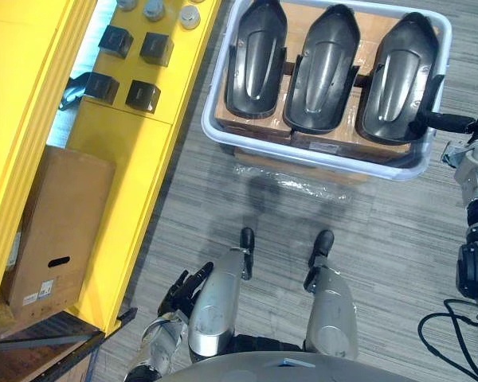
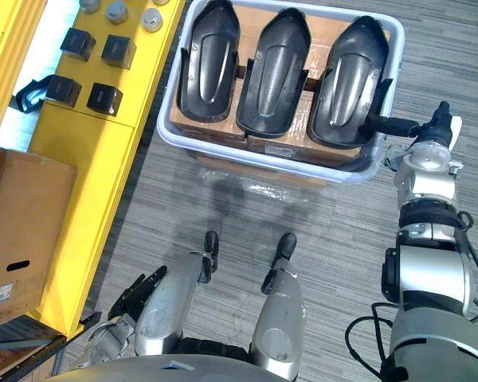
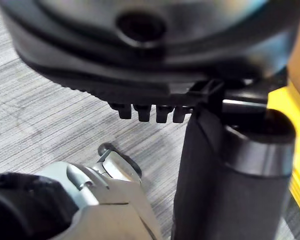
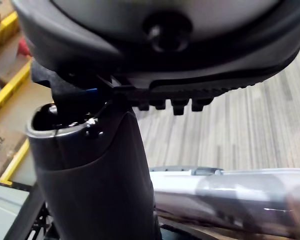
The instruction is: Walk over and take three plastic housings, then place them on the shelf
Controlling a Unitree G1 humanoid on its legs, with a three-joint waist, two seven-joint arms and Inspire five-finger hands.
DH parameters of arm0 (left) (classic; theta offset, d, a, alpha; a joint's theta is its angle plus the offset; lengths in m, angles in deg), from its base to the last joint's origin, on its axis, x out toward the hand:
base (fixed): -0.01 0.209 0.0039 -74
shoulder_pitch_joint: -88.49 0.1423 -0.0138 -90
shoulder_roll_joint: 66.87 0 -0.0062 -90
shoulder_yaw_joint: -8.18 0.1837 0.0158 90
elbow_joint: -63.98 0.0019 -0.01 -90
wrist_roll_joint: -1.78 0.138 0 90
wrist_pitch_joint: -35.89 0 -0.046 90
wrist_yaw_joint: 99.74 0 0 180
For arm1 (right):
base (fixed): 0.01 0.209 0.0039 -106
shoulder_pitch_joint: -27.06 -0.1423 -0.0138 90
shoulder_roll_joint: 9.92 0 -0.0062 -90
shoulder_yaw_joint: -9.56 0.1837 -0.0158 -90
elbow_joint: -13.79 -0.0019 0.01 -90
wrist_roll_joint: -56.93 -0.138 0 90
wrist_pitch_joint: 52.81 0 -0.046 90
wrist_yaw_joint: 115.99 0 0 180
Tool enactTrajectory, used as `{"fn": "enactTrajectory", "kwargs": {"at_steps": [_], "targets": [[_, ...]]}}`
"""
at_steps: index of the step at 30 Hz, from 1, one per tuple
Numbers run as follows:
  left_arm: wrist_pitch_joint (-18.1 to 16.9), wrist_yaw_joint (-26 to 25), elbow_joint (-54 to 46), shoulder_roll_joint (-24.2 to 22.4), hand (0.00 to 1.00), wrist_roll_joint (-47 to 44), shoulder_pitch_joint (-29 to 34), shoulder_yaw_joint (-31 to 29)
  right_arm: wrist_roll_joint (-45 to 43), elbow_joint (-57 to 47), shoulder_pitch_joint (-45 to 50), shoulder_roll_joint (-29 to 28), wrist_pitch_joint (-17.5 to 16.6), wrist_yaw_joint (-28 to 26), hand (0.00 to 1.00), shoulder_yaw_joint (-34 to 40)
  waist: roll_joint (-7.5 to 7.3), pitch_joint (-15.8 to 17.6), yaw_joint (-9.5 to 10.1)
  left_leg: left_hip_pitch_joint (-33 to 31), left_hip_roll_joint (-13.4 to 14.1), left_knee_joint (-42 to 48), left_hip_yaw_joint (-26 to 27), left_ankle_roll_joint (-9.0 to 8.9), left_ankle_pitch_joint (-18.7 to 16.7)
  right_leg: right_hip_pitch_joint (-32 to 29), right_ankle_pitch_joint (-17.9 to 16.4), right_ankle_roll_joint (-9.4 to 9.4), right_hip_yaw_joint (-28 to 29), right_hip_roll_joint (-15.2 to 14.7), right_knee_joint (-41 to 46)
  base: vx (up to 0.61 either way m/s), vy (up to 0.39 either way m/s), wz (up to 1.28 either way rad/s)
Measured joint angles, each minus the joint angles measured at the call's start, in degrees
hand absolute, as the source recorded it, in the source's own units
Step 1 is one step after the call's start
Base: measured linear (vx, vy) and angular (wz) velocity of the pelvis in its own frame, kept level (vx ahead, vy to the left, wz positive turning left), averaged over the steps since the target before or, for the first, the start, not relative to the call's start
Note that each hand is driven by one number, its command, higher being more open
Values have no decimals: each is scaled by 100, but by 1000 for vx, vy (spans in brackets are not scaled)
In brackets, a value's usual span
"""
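Three black plastic housings lie side by side in a white bin (image 2: pixel 358 171) that rests on cardboard boxes on the floor: the left housing (image 1: pixel 256 56), the middle housing (image 1: pixel 323 68) and the right housing (image 1: pixel 398 76). My right hand (image 2: pixel 398 125) reaches in from the right with straight fingers touching the right housing's outer edge by the bin's rim; it is open and holds nothing. My left hand (image 1: pixel 179 290) hangs low at my left side, open and empty, far from the bin.
A yellow shelf unit (image 1: pixel 143 183) runs along the left, carrying small black boxes (image 1: pixel 142 95) and grey caps (image 1: pixel 153 9). A cardboard box (image 1: pixel 56 231) sits on its lower level. Clear plastic wrap (image 1: pixel 303 183) lies on the grey carpet below the bin.
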Motion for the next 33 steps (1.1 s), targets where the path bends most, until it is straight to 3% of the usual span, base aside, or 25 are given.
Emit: {"fn": "enactTrajectory", "kwargs": {"at_steps": [5, 6, 16, 24, 33], "targets": [[-98, 57, 141, -19, 100, -90, -52, 143, 16, 214, -250, 115, 222, -255, 100, -298, 119, 35, 127, -24, -12, 1, -55, -15, 32, -69, -85, -27, -27, -32, 174, -23, 7, 5], [-105, 73, 142, -18, 100, -90, -52, 147, 21, 234, -326, 115, 291, -303, 0, -345, 126, 30, 135, -78, -13, 8, -87, -23, 50, -122, -103, -43, -56, -39, 221, -14, -4, 10], [-199, 91, 232, -16, 100, -125, -48, 190, 335, 611, -553, 385, 531, -417, 0, -459, 131, 27, 169, -203, 5, 32, -199, -48, 110, -218, -166, -99, -170, -48, 353, -5, -2, 5], [-369, -80, 237, 1, 100, -57, -39, 310, -4, 629, -561, 365, 580, -482, 0, -511, 138, 22, 137, -43, 93, -30, -190, -94, 147, -98, -177, -118, -170, 9, 341, 0, 0, 0], [-671, -455, -253, 27, 100, -26, 201, 566, -395, 518, -572, 355, 646, 303, 0, -201, 120, 34, 78, 570, 104, -520, -114, -116, 255, 496, -44, -77, -181, 110, -212, 28, 4, -3]]}}
